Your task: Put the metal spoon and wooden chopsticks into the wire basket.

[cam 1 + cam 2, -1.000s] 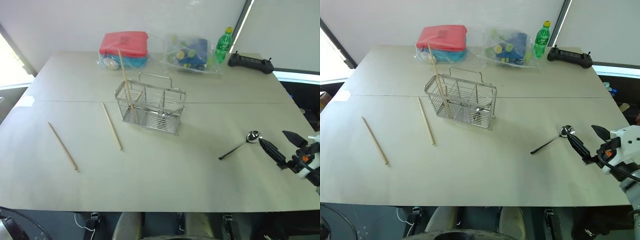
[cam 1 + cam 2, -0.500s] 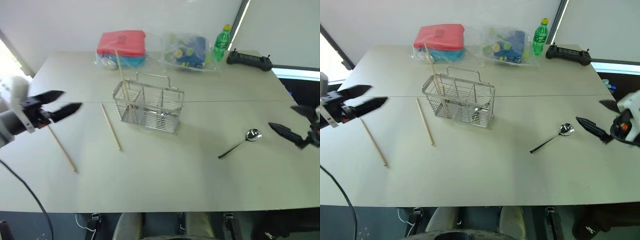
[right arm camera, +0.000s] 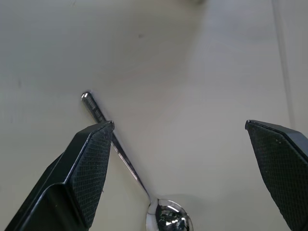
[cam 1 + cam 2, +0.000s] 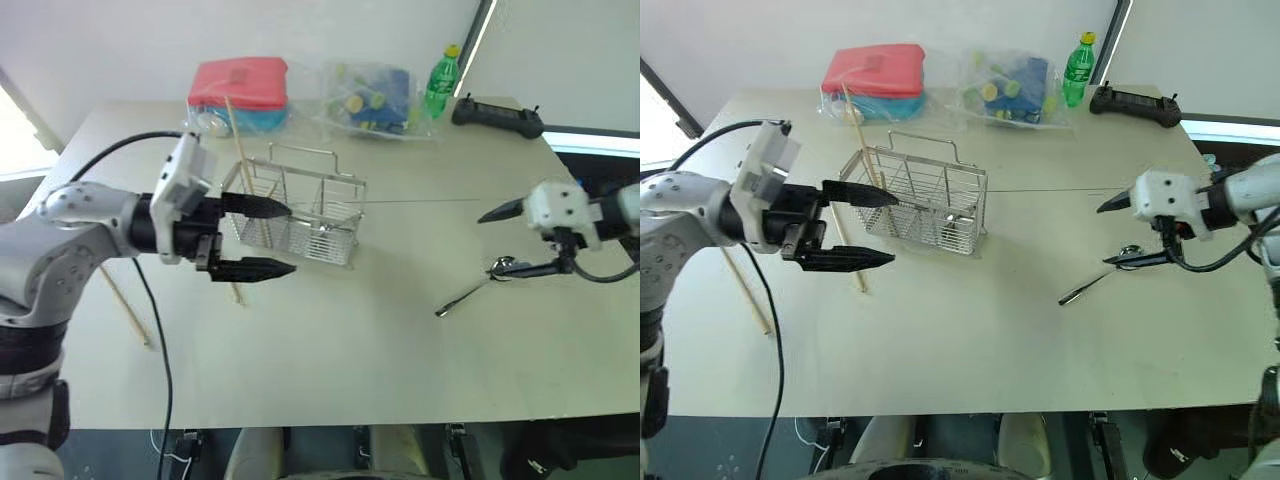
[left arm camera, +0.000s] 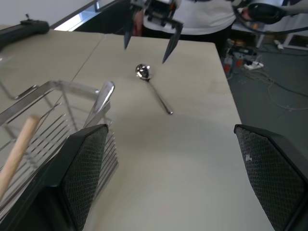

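The metal spoon [image 4: 470,292] lies on the table at the right, bowl toward the far right. My right gripper [image 4: 485,245] hangs open just over the spoon's bowl end; one finger is above the spoon [image 3: 127,163], the other well beyond it. The wire basket [image 4: 300,215] stands mid-table with one wooden chopstick [image 4: 238,130] upright in it. A second chopstick [image 4: 237,293] lies by the basket, a third [image 4: 125,300] farther left. My left gripper [image 4: 291,240] is open and empty, pointing right in front of the basket's left end.
Along the table's far edge are a red pouch [image 4: 240,82], a clear bag of small items [image 4: 375,100], a green bottle [image 4: 440,85] and a black controller [image 4: 497,115]. A shiny metal piece [image 5: 103,96] stands in the basket.
My left arm has swung in from the left edge to the front of the basket. The right gripper has moved left and turned over the spoon. Nothing has been grasped.
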Motion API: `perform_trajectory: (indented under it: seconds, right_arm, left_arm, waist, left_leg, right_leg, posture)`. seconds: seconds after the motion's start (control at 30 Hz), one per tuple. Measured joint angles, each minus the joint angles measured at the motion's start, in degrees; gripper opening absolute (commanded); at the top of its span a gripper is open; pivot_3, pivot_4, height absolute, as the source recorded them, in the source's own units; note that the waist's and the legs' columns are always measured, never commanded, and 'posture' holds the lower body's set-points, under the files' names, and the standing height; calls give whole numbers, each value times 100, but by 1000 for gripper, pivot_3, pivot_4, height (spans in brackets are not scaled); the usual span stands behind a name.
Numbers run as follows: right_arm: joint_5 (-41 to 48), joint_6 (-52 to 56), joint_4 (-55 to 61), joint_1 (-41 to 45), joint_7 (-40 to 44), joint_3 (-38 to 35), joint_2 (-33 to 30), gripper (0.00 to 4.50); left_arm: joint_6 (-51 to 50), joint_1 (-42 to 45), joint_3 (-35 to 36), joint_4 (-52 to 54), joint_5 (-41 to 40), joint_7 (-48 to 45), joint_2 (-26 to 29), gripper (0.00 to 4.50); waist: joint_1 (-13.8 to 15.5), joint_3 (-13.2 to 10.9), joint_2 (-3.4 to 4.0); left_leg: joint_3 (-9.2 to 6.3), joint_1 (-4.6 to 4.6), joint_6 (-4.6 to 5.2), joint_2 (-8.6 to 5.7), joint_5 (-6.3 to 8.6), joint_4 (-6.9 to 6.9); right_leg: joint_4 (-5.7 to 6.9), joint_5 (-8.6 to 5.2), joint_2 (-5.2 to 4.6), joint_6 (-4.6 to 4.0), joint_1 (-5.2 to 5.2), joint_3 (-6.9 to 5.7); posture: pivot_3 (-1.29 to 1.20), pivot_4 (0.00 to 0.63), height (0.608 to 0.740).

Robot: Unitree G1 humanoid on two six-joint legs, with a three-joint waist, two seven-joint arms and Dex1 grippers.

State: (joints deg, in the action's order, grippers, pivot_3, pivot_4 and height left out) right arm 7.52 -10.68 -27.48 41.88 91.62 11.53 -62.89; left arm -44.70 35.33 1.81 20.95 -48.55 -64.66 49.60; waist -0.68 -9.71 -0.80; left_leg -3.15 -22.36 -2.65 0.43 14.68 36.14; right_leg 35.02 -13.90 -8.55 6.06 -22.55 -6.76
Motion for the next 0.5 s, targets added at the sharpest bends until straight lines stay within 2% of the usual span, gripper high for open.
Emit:
perform_trajectory:
  seconds: [0.2,0.5]
  right_arm:
    - [-464,-1244,-1394,766,78,1314,189,4500]
    - [-1598,-2637,-3279,1413,-148,1547,894,4500]
  left_arm:
    - [-230,115,-50,217,-102,222,-78,4423]
    - [-550,110,256,598,-472,628,29,4423]
  waist:
    - [-6,-4,1]
    - [-9,-6,-2]
  left_leg:
    - [0,3,-4,0,-3,1]
    - [-6,16,-38,1,-22,2]
  right_leg:
    - [3,1,0,-2,4,0]
    - [15,2,3,-2,13,3]
  posture:
    - [0,150,685]
    - [0,150,685]
